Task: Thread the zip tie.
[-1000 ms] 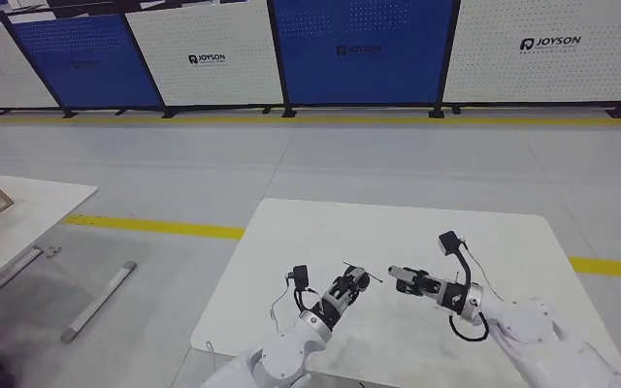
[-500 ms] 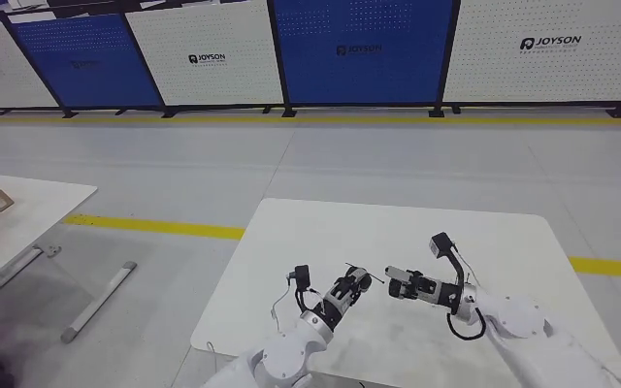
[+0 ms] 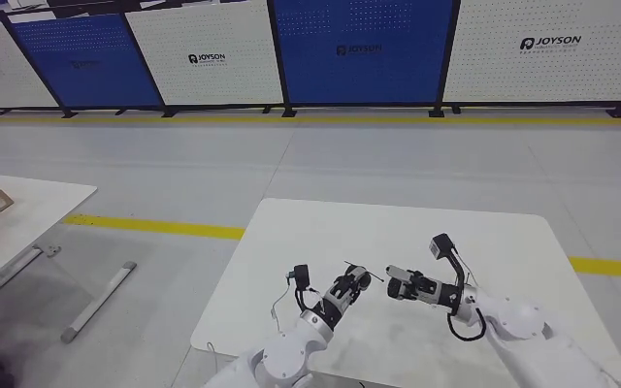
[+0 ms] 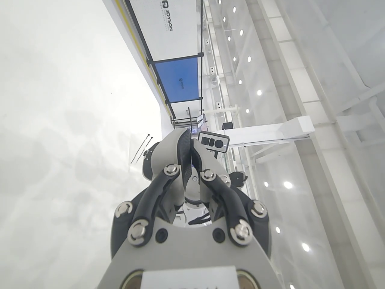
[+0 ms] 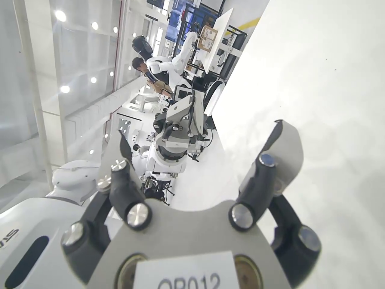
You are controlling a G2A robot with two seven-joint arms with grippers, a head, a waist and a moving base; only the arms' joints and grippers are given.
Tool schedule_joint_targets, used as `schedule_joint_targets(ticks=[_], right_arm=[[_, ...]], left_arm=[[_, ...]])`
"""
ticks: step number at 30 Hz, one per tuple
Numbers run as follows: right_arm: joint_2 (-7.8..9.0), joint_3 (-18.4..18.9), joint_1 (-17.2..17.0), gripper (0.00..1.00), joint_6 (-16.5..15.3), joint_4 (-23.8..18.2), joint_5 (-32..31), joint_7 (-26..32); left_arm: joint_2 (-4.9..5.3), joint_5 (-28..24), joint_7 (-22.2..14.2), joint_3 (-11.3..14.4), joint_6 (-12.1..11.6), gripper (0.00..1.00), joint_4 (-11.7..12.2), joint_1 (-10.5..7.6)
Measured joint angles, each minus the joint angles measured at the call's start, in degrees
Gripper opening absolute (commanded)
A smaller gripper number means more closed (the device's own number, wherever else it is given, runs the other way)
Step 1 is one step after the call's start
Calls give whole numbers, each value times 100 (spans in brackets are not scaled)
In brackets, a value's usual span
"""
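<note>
Zip tie [image 4: 190, 120] judged light, springy, slick; pinched in left claw [image 4: 190, 142]. Free end best taken by right claw [image 5: 200, 130], spread wide near left claw.

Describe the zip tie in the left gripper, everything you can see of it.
The zip tie is a thin black strip, plastic by the look, clamped edge-on between the shut ribbed pads of the left gripper. A short, slightly curved end sticks out past their tips, in the air above the white table. The rest runs between the pads and out on the other side; its head cannot be made out. Nothing else visibly touches it.
</note>
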Motion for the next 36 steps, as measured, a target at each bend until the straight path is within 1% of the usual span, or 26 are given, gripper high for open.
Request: schedule_joint_targets(ticks=[2, 3, 4, 6, 8, 10, 11, 16, 20, 22, 23, 25, 28, 31, 35, 36], right_arm=[[-12, 12, 3, 35, 19, 31, -14, 4], [-22, 17, 12, 29, 36, 59, -11, 29], [-31, 19, 19, 20, 47, 81, -3, 45], [-53, 14, 37, 17, 60, 118, 12, 87], [-72, 1, 55, 9, 77, 144, 11, 136], [-95, -15, 83, 7, 102, 172, -4, 192], [-104, -21, 94, 0, 113, 185, -11, 216], [-148, -21, 132, 0, 126, 250, -14, 318], [-168, 9, 122, 0, 86, 263, -3, 389], [-175, 37, 111, 23, 67, 276, 20, 443], [-177, 50, 106, 29, 60, 281, 27, 467], [-181, 83, 93, 36, 38, 295, 50, 522], [-188, 124, 69, 39, 11, 305, 63, 575], [-196, 152, 47, 36, 1, 303, 63, 618], [-212, 165, 33, 26, 10, 301, 20, 653], [-219, 168, 32, 25, 15, 299, 8, 657]], left_arm=[[-8, 12, -58, -7, 7, 0, 1, 10], [-12, 5, -105, -20, 12, 0, -3, 19], [-15, 5, -129, -33, 12, 0, -6, 24], [-22, 14, -160, -61, 3, 0, -17, 44], [-28, 19, -180, -84, -4, 0, -26, 62], [-37, 31, -202, -106, -6, 0, -31, 78], [-41, 41, -212, -113, -7, 0, -31, 83], [-63, 125, -222, -150, -12, 0, -30, 115], [-87, 201, -161, -165, -2, 0, -5, 132], [-102, 221, -153, -165, 6, 0, 4, 132], [-108, 228, -151, -167, 10, 0, 6, 133], [-121, 245, -145, -172, 16, 0, 7, 137], [-140, 265, -135, -179, 25, 0, 1, 145], [-160, 285, -130, -178, 37, 0, 1, 151], [-186, 324, -140, -168, 52, 0, 19, 149], [-194, 338, -144, -169, 55, 0, 23, 148]])
